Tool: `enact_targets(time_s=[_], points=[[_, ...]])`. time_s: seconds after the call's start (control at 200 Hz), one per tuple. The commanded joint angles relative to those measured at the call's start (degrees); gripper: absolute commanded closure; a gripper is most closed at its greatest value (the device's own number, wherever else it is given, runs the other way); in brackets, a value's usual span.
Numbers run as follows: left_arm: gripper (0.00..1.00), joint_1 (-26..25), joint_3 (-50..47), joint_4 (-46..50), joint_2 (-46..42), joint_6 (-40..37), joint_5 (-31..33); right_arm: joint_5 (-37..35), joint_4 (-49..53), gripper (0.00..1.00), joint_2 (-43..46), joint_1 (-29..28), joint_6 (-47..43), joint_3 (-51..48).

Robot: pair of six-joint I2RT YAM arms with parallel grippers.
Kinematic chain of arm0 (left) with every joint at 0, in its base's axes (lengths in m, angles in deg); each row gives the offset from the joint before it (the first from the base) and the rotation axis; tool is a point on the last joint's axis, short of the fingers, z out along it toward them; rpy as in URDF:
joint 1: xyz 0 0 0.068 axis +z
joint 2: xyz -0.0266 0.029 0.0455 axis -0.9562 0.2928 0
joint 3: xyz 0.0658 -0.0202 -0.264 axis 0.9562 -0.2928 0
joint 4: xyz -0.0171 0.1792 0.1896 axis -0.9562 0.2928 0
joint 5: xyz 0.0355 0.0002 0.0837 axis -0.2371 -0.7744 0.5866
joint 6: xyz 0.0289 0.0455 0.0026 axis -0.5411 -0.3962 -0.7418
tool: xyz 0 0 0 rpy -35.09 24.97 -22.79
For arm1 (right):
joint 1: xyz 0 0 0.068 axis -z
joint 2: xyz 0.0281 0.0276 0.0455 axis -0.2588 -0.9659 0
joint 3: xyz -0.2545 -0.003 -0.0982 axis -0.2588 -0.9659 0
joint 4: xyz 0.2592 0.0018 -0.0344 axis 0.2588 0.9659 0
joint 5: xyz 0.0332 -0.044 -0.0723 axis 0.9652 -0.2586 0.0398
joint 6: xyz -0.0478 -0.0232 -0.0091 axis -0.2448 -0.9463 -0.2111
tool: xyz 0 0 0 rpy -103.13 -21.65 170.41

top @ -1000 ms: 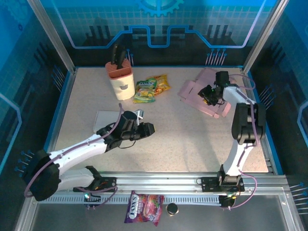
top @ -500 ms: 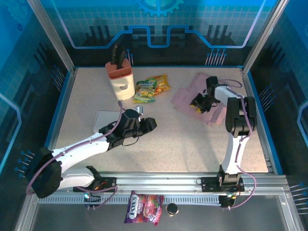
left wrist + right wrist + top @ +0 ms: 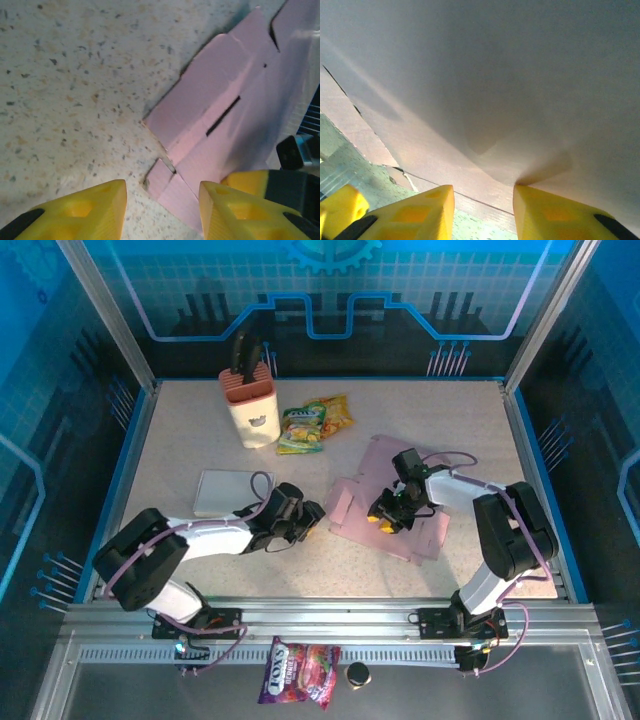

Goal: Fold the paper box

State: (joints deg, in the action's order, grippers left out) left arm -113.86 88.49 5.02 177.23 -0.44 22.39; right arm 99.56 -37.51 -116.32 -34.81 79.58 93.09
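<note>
On the table (image 3: 190, 435), left claw (image 3: 162, 190) gapes empty beside the paper box (image 3: 220, 95); right claw (image 3: 483, 190) against it, grip unclear

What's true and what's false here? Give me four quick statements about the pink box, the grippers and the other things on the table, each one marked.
1. The right gripper is at the pink box. True.
2. The left gripper is clamped on the pink box. False: its jaws are open at the box's edge, gripping nothing.
3. The snack bags lie beside the cream holder. True.
4. The white sheet lies to the right of the pink box. False: it lies to the left, behind the left arm.
</note>
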Motion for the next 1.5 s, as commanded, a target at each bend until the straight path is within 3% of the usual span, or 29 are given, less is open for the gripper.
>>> enact_targets(time_s=[0.0, 0.28, 0.71, 0.875, 1.156, 1.496], points=[[0.57, 0.3, 0.1, -6.6, 2.0, 4.6, 0.7, 0.9, -0.7, 0.64, 0.5, -0.5, 2.2, -0.3], [0.58, -1.7, 0.5, -8.7, 6.0, 9.6, 2.1, 2.3, -2.3, 0.63, 1.3, -0.8, 3.3, -1.1], [0.66, -1.8, -0.1, -16.9, 10.0, 7.9, 7.4, 2.1, 1.1, 0.59, 7.0, 0.7, 1.0, 0.3], [0.67, -1.9, -0.1, -19.6, 11.8, 9.6, 6.3, 1.5, 4.5, 0.59, 9.2, 5.8, -3.1, 3.1], [0.67, -2.4, -0.8, -21.3, 11.6, 12.6, 6.3, 3.9, 6.9, 0.59, 9.9, 21.0, -10.0, 3.9], [0.74, -2.5, -0.9, -23.5, 13.9, 14.2, 7.7, 5.2, 6.0, 0.59, 12.4, 23.2, -8.5, 2.3]])
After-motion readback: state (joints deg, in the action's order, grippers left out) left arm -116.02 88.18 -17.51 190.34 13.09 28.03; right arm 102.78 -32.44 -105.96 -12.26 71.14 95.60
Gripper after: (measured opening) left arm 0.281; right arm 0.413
